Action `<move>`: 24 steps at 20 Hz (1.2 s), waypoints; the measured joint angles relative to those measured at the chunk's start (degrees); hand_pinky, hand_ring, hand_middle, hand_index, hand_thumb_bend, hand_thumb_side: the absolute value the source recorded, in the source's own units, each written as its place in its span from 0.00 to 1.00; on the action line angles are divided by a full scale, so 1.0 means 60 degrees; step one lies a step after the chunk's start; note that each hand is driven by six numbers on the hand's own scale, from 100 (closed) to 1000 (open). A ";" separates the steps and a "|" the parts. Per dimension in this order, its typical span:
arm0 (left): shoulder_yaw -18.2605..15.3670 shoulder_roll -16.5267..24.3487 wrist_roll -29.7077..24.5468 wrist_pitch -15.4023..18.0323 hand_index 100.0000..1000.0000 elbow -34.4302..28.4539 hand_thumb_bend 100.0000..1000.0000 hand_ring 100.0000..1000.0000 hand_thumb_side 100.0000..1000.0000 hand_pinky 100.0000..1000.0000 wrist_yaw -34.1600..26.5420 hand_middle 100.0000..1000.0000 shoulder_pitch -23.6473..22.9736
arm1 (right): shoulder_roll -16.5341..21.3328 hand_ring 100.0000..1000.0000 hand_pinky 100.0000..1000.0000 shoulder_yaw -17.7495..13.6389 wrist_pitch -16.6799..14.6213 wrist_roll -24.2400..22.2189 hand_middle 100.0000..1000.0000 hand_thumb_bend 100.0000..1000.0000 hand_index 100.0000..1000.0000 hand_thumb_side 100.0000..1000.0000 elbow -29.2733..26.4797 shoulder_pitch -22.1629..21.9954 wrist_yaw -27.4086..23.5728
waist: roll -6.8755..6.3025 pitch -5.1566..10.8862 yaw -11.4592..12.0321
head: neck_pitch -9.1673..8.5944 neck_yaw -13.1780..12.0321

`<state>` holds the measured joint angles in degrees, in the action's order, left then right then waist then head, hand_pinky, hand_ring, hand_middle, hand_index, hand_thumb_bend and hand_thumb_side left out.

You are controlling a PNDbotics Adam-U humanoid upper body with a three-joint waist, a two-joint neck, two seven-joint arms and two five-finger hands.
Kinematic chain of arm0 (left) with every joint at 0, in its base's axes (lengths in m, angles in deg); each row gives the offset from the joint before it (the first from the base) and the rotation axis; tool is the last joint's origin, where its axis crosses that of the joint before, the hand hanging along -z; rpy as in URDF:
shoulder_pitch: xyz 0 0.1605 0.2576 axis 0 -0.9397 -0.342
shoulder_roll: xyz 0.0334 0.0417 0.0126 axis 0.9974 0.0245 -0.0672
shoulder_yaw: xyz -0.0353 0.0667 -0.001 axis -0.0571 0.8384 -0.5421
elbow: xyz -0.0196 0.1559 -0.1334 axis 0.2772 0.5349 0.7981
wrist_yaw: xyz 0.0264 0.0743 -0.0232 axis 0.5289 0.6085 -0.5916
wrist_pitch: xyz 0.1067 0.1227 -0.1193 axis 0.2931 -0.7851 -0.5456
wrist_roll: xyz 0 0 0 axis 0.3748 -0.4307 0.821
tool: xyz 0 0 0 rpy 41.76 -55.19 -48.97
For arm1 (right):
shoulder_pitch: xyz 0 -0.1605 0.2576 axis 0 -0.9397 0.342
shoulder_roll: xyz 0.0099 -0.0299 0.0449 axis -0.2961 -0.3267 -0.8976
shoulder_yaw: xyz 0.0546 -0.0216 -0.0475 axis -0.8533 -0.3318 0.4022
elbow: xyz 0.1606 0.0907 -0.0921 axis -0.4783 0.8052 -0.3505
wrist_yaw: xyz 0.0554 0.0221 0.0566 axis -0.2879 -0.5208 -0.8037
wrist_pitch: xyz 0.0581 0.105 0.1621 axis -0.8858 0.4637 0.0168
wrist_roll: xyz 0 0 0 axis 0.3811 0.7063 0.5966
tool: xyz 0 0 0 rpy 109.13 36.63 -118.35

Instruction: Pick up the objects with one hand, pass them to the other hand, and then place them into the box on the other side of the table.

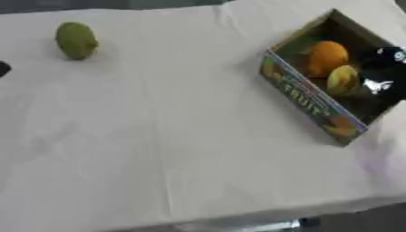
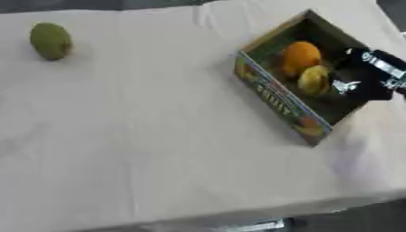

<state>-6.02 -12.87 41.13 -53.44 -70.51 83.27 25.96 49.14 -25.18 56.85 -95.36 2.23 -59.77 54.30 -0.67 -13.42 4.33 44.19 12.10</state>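
Observation:
A green fruit (image 1: pixel 76 41) lies on the white cloth at the far left. On the right stands an open cardboard fruit box (image 2: pixel 273 97), set askew. It holds an orange fruit (image 2: pixel 301 56) and a yellow fruit (image 2: pixel 314 80) side by side. My right hand (image 2: pixel 363 79), black with silver parts, reaches into the box from the right edge, just right of the yellow fruit. Blur hides whether it touches or holds that fruit. A small dark part of my left hand (image 1: pixel 3 69) shows at the left edge, below the green fruit.
The white cloth covers the table (image 1: pixel 174 136), with creases running down its middle. The table's front edge (image 1: pixel 238 217) crosses the bottom of the view, with a dark floor beyond.

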 measured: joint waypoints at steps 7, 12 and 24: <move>0.0004 0.0068 -0.0104 0.0022 0.76 -0.0018 0.84 0.72 0.82 0.69 0.0144 0.66 0.0052 | 0.0355 0.77 0.85 0.0206 -0.0123 0.0027 0.81 0.13 0.93 0.07 0.0134 -0.0002 -0.0005 | 0.0156 0.0000 0.0029 | 0.0003 -0.0011; 0.0004 0.0151 -0.0123 0.0009 0.76 -0.0025 0.84 0.72 0.83 0.69 0.0172 0.66 0.0050 | 0.0554 0.75 0.85 0.0245 -0.0256 0.0221 0.81 0.08 0.92 0.04 0.0231 -0.0046 -0.0155 | 0.0222 0.0000 0.0004 | 0.0004 -0.0241; 0.0118 0.0214 -0.0290 0.0156 0.77 -0.0107 0.68 0.70 0.84 0.63 0.0199 0.66 0.0493 | 0.0656 0.59 0.74 -0.0603 0.0550 0.2283 0.72 0.00 0.82 0.32 -0.1184 -0.0818 -0.1943 | 0.0285 0.0000 0.0115 | 0.0002 -0.0666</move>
<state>-5.31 -11.58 39.39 -52.50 -71.16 84.46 28.92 53.07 -28.79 60.15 -81.66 -4.87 -64.68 42.64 1.04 -13.42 5.02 44.20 8.10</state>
